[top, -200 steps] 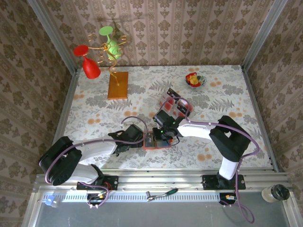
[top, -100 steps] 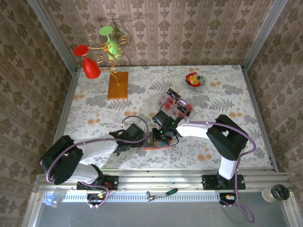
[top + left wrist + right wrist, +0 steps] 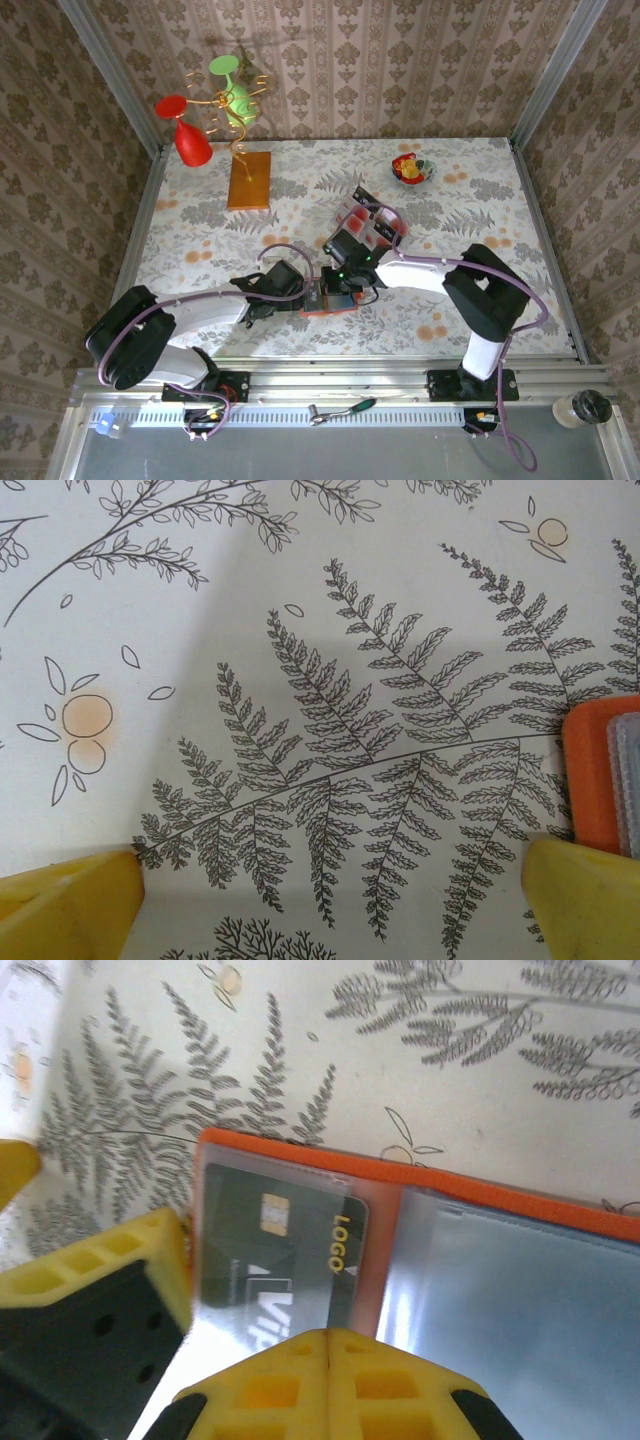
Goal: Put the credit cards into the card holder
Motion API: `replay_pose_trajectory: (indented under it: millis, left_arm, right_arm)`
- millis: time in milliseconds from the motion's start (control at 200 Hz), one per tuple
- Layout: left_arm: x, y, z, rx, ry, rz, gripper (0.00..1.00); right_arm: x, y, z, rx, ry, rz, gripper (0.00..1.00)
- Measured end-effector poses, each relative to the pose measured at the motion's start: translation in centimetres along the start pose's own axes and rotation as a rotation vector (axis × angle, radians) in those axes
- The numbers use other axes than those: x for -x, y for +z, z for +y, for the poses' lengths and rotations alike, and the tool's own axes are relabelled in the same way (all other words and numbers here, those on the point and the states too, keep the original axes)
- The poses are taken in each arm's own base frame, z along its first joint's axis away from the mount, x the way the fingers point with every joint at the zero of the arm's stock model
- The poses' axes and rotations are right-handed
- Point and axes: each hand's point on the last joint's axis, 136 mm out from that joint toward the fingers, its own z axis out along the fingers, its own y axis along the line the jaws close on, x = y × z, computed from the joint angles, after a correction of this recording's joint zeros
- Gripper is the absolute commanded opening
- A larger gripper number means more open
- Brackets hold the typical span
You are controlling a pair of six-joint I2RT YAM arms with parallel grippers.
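Tooling, near side: left tool (image 3: 330, 915) spread wide and empty, low over the tabletop (image 3: 300, 630); one yellow fingertip (image 3: 585, 900) sits just beside the left edge of the card holder (image 3: 585, 770).
Tooling, over holder: right tool (image 3: 330, 1345) has its tips pressed together with nothing seen pinched between them; they are over the holder.
Holder position: lies open and flat on the tabletop between the two tools, showing an orange rim and clear pockets.
Card: one credit card (image 3: 280, 1250), dark-faced with a gold chip, lies inside the left pocket; its near edge is hidden by the tool.
Change: slight. Over the last second the right forearm swung a little; both tools and the holder kept their places.
Meaning: judged, this card is seated and the push-in is about finished.
Supply: clear tray (image 3: 375, 225), just beyond the holder, holds red-and-white pieces, likely further cards; the count is unreadable.
Far side: wooden board (image 3: 249, 180) and small bowl (image 3: 412, 170) stand well apart and are not involved.
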Motion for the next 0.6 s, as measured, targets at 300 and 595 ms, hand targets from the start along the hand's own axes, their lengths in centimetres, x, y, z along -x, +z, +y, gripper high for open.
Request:
replay_pose_trajectory:
  millis: [300, 595]
  left_arm:
    - [0.6, -0.5, 0.8, -0.001, -0.01, 0.001, 1.0]
    - [4.6, -4.1, -0.9, -0.079, -0.039, -0.089, 1.0]
  right_arm:
    - [2.4, -3.6, -0.9, -0.001, 0.009, -0.081, 0.12]
    - [2.6, -4.3, -3.5, -0.062, 0.013, -0.073, 0.13]
